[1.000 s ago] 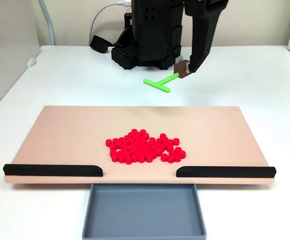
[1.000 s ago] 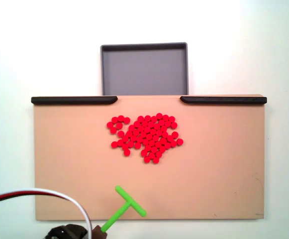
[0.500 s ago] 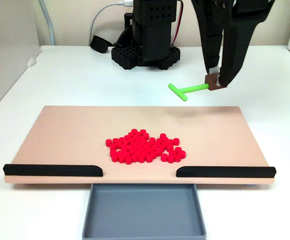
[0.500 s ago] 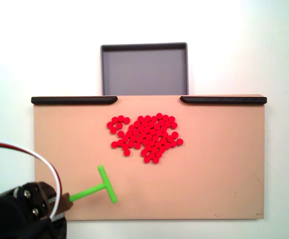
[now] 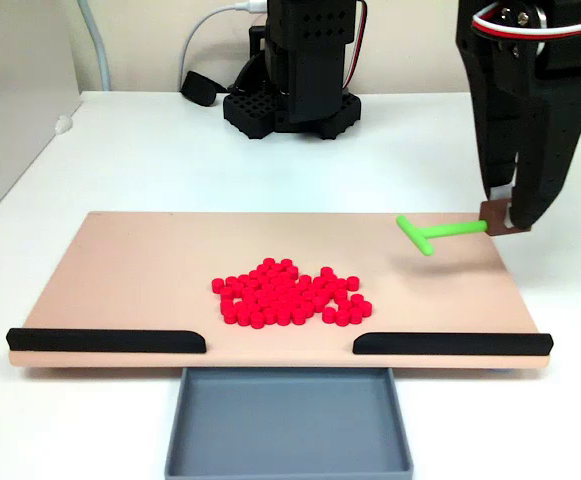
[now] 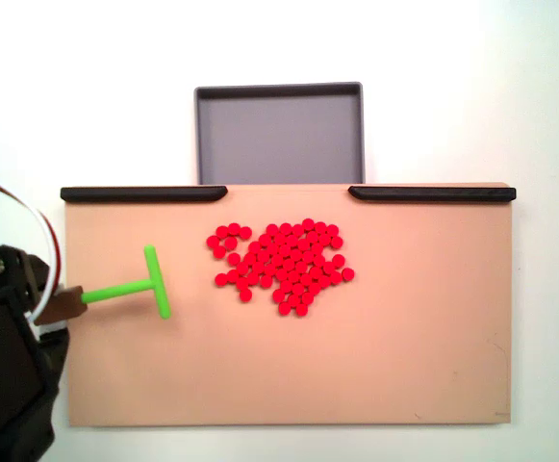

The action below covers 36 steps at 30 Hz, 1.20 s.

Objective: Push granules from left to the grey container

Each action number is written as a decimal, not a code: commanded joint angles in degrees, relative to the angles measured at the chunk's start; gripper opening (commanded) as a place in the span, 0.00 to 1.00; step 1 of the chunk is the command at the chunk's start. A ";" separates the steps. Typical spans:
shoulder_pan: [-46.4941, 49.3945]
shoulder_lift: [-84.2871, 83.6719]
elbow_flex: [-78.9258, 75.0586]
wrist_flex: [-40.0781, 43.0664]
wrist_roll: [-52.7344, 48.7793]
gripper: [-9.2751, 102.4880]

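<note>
A: Progress check. Granules (image 5: 290,296) sit as one red cluster mid-board (image 5: 120,270), near the gap between the two black strips (image 6: 144,193). I see none past the edge.

B: Agreed. Tray (image 5: 288,425) is empty in both fixed views; bare grey floor. It lies just beyond the gap, touching or nearly touching the board edge.

A: End effector (image 5: 505,212) status?

B: Clenched on the brown handle end of the green T-stick (image 6: 137,285). The crossbar hangs over the board, beside the cluster and apart from it. Whether it touches the board, I cannot tell.

A: So pushing is not yet begun, by my reading. Whole pile is left to sweep through the gap.

B: Concur. Strips should funnel any strays.
</note>
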 commanded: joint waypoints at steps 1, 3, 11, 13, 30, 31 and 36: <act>-0.44 -0.79 -4.57 -0.26 1.23 0.08; -0.35 -1.85 -5.27 -0.26 1.41 0.08; 1.32 -6.59 -10.02 -0.26 0.97 0.08; 1.67 -8.61 -12.22 -0.26 0.88 0.08; 4.31 -13.80 -13.54 0.35 4.04 0.08; 4.39 -13.89 -13.54 0.35 4.04 0.08; 5.01 -14.06 -13.54 0.35 3.43 0.08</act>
